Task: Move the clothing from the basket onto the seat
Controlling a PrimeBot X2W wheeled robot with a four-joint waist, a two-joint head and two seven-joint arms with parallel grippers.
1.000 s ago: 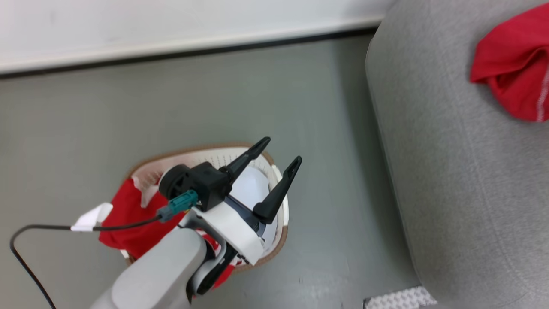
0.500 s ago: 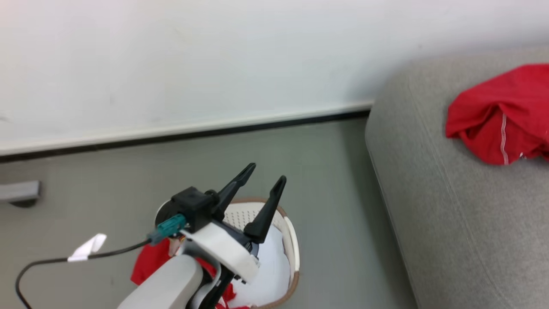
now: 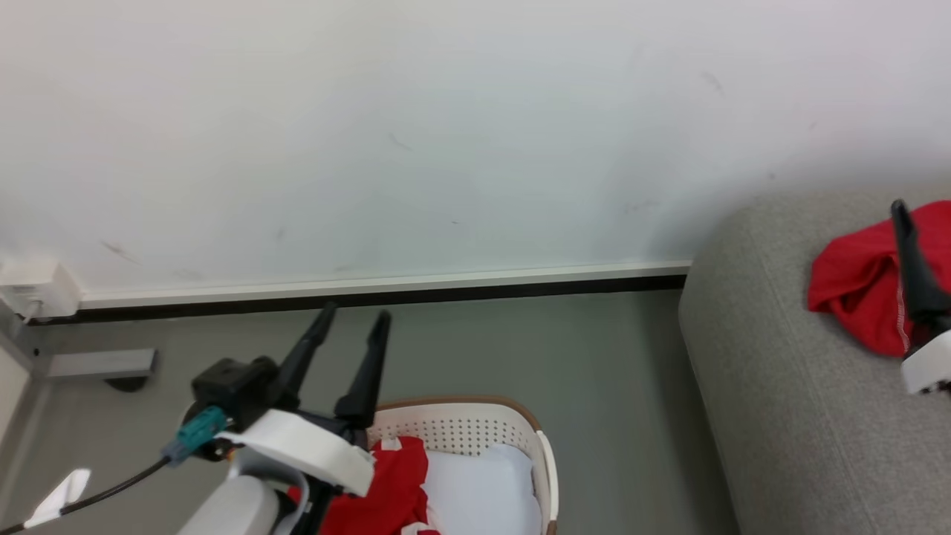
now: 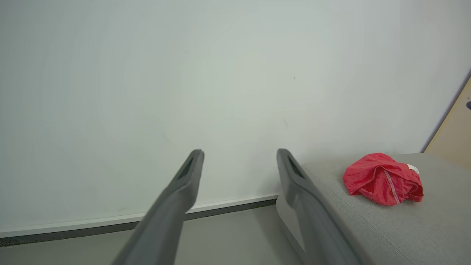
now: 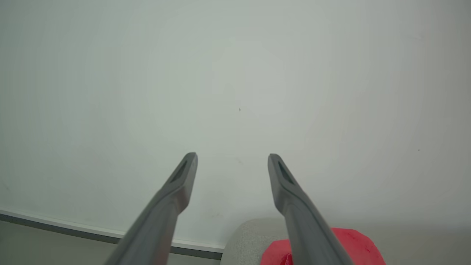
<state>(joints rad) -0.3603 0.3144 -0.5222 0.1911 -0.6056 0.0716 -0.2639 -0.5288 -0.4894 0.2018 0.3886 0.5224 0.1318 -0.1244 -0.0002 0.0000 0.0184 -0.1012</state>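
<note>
Indoors, floor (image 3: 520, 349), white wall (image 3: 446, 134), seat (image 3: 802, 416) (clothing (image 3: 854, 286) atop), left claw (image 3: 355, 313) wide, right claw (image 5: 232, 157) wide.

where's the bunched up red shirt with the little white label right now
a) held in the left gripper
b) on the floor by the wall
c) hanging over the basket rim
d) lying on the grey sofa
d: the red shirt lies crumpled on top of the grey sofa, with nothing gripping it.
</note>
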